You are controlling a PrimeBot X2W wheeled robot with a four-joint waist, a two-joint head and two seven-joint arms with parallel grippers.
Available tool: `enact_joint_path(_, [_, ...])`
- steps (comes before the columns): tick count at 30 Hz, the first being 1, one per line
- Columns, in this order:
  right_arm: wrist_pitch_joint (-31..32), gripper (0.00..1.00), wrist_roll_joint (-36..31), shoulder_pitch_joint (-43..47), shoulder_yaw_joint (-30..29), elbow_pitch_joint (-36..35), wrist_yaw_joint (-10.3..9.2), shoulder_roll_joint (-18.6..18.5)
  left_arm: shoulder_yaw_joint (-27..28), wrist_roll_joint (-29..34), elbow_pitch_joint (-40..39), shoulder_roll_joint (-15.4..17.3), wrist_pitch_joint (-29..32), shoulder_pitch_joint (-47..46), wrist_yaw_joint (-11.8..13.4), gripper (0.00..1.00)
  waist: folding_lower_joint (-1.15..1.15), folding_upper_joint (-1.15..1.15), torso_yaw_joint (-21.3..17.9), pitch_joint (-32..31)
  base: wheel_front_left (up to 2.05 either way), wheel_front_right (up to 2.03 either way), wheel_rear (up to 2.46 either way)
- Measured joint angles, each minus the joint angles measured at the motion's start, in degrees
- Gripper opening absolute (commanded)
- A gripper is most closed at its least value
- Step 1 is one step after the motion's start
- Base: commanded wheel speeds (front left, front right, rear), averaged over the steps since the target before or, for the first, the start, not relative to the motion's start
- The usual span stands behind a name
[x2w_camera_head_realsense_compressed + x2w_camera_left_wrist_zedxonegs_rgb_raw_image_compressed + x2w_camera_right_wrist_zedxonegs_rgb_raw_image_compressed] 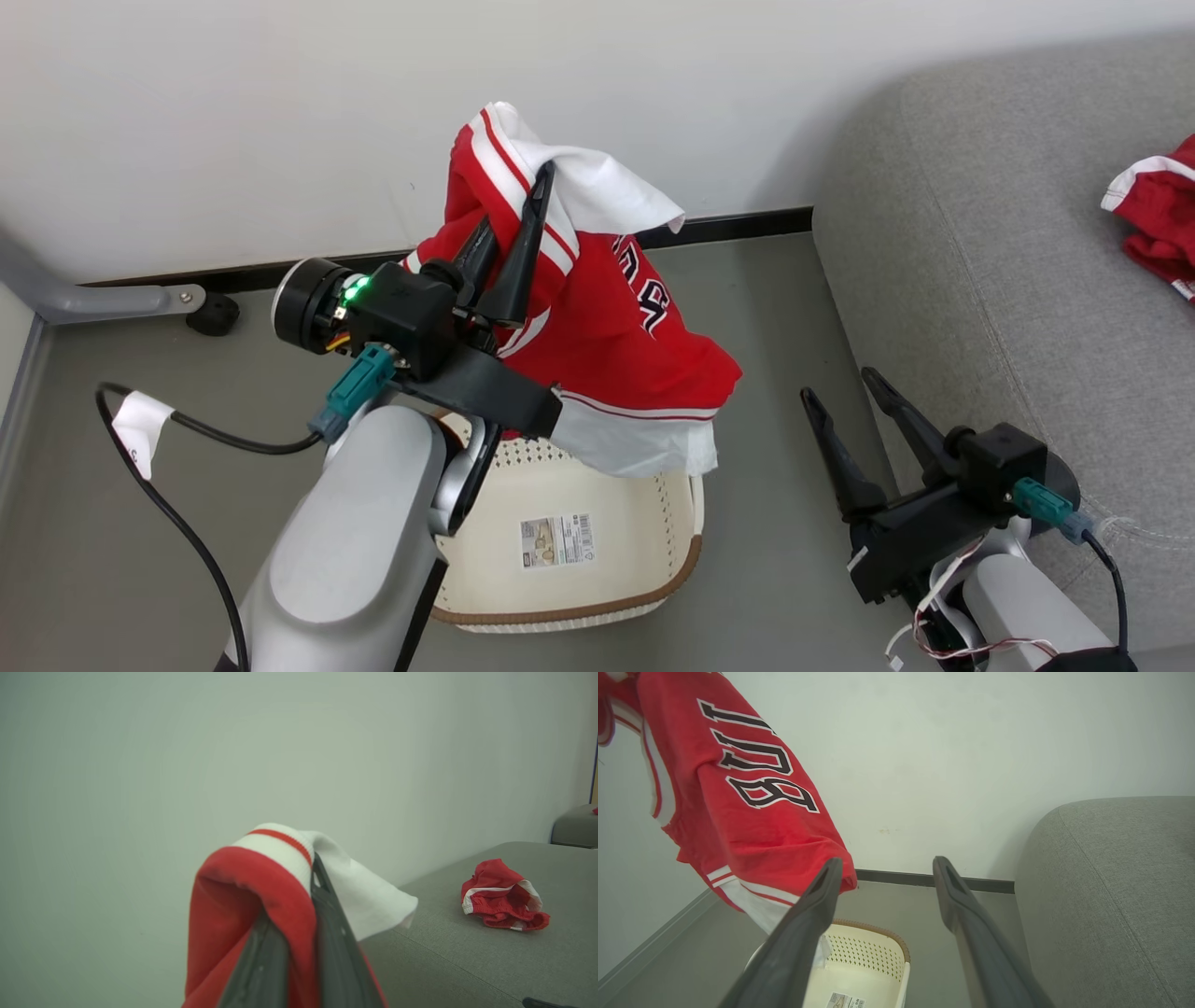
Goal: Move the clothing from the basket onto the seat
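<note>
Left gripper (518,201) is clamped on the jersey (616,336), high over the basket (579,611); right gripper (837,385) gapes near the seat (980,233). That thin pinch could slip, or the hem could snag the basket.

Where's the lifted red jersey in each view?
Head view: jersey centre, pinched in the left tool, above the basket.
Left wrist view: jersey bottom centre, draped over that tool's fingers.
Right wrist view: jersey upper left, black lettering showing.
Shared landmark: grey seat, on the right in all three.

Head cam down; wrist cams fwd, share seat (1111,891).
</note>
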Motion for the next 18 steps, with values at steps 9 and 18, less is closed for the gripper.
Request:
enact_joint_path(9, [0.0,1.00,-0.1,-0.7,3.1,-1.4,0.00,-0.3,-0.1,0.2,-1.2,0.0,0.0,0.0,0.0,0.00,0.00,0.00,-0.4,0.4,0.00,0.00,0.00])
enact_joint_path(18, [0.0,1.00,-0.5,-6.6,11.8,-4.9,0.04,-0.3,-1.2,0.6,-1.6,-0.1,0.0,0.0,-0.1,0.00,0.00,0.00,0.0,0.9,0.00,0.00,0.00])
